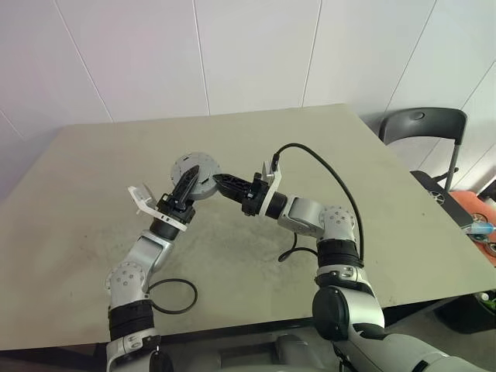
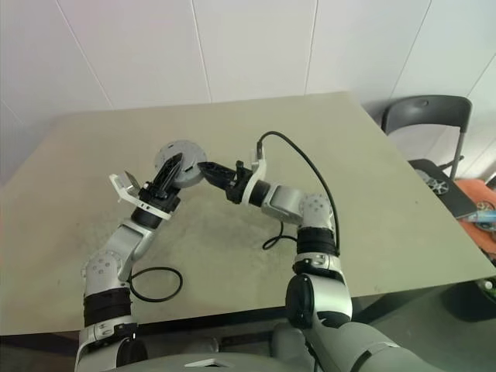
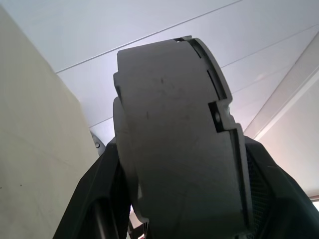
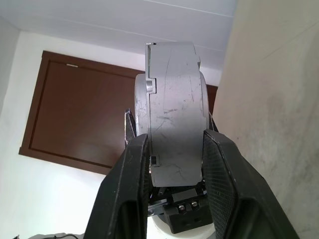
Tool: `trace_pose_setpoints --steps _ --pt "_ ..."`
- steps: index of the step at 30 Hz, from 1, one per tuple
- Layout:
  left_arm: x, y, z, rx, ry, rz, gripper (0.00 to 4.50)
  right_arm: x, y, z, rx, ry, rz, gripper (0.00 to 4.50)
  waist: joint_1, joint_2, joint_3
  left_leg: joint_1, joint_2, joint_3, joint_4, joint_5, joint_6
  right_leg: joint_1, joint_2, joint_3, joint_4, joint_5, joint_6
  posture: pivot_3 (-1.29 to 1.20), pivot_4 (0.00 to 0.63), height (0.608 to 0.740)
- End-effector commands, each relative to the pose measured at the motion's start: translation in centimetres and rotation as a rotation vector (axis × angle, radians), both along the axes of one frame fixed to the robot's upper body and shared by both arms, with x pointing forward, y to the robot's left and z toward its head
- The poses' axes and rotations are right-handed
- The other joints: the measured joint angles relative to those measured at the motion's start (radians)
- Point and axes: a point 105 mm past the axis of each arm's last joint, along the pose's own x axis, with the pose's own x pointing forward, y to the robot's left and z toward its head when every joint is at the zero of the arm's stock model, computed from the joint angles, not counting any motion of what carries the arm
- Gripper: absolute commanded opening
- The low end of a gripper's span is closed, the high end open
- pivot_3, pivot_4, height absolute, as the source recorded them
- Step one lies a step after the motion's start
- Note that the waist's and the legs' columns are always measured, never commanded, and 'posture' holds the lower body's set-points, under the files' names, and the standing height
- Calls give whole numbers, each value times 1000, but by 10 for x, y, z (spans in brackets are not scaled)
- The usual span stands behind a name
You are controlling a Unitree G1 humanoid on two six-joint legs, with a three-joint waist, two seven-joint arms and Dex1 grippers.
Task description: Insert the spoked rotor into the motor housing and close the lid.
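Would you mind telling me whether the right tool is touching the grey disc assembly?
Touching. In the right wrist view, both black fingers press against the flat faces of the grey disc assembly, clamping it edge-on with no gap.

Legible text, labels, brands, numbers, signs: none found in any view.
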Motion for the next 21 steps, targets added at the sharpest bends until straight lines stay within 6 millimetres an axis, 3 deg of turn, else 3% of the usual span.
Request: trace_pose_setpoints --steps 1,13,20,21 --pt "1 7 14 -1 -47 49 2356 -8 11 27 112 -77 50 1187 0 0 0 0 0 0 0 0 0 0 0 0 0 0 0 0 0 740" --pt "5 10 11 19 -20 101 2356 -7 12 22 48 -115 19 1187 0 0 0 0 0 0 0 0 0 0 0 0 0 0 0 0 0 740" --pt "5 11 12 8 -16 118 2356 -4 12 20 34 -120 -5 3529 1 0 0 0 0 0 0 0 0 0 0 0 0 0 0 0 0 740" --pt "5 12 12 6 -14 124 2356 -4 12 20 38 -119 -3 3529 1 0 0 0 0 0 0 0 0 0 0 0 0 0 0 0 0 740"
